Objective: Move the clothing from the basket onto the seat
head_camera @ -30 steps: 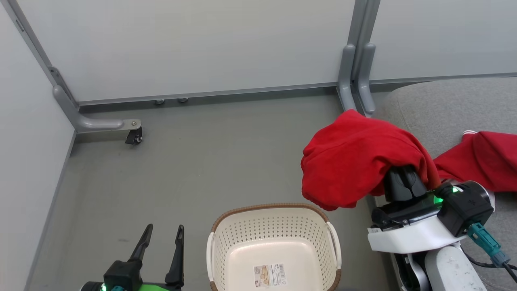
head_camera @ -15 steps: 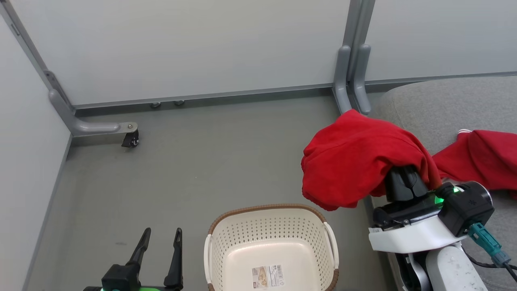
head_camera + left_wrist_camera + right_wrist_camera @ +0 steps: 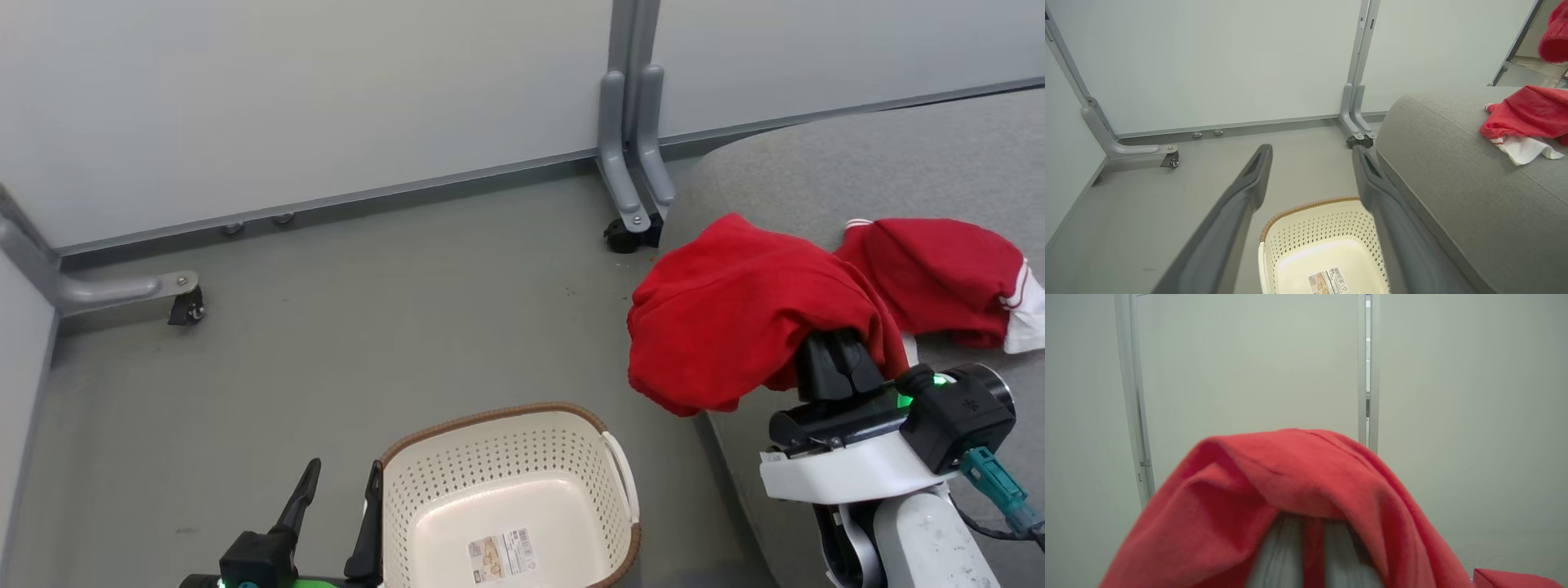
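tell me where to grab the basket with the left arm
Grip the basket by its left wall at the brown rim, from above, fingers straddling it: it stands upright and empty, and the open left gripper is beside that side.

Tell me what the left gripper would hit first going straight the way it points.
Probably the white partition wall; the open left gripper aims past the basket, though depth is unclear.
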`<state>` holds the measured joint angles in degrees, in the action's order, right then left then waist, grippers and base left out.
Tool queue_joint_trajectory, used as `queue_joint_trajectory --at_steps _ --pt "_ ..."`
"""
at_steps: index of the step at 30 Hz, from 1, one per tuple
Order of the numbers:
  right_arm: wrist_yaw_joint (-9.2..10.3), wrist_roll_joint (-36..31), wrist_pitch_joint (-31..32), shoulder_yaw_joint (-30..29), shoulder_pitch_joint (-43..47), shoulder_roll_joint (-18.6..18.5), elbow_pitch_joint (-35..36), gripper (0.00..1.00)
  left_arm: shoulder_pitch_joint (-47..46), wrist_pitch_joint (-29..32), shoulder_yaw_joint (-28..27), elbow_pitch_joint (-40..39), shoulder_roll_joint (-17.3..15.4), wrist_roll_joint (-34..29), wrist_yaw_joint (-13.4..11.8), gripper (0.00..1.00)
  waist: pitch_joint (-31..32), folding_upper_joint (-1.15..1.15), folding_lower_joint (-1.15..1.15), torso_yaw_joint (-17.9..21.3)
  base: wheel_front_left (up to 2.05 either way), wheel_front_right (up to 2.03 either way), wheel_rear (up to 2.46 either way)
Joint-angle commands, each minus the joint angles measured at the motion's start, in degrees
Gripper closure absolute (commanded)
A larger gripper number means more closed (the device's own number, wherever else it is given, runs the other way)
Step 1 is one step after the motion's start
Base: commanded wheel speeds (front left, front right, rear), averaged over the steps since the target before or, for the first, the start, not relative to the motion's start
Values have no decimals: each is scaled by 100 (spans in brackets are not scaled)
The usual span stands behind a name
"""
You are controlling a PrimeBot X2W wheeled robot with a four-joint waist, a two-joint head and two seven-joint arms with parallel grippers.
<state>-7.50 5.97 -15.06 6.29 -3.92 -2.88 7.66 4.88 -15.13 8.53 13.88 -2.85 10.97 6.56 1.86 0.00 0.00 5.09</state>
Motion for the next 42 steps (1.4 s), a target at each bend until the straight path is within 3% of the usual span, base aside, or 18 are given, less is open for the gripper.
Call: queue_joint_trajectory --at_steps 1,20,28,38,42 --pt "2 -43 -16 -15 -33 -18 7 100 -106 0 -6 4 -9 15 23 0 -100 0 0 431 0 0 0" --pt "2 -131 -17 -555 264 -146 112 100 -333 0 148 -5 -12 47 29 0 -372 0 0 2257 0 0 0" --pt "2 -137 -17 -1047 460 -63 384 100 -670 0 449 140 -18 -45 79 0 -581 0 0 2410 0 0 0" --pt "2 -162 -17 -1103 320 -36 413 100 -653 0 470 149 -17 -93 96 0 -668 0 0 2453 0 0 0" --pt "2 -90 -16 -981 95 -202 272 100 -512 0 397 23 -17 -115 99 0 -726 0 0 2493 0 0 0"
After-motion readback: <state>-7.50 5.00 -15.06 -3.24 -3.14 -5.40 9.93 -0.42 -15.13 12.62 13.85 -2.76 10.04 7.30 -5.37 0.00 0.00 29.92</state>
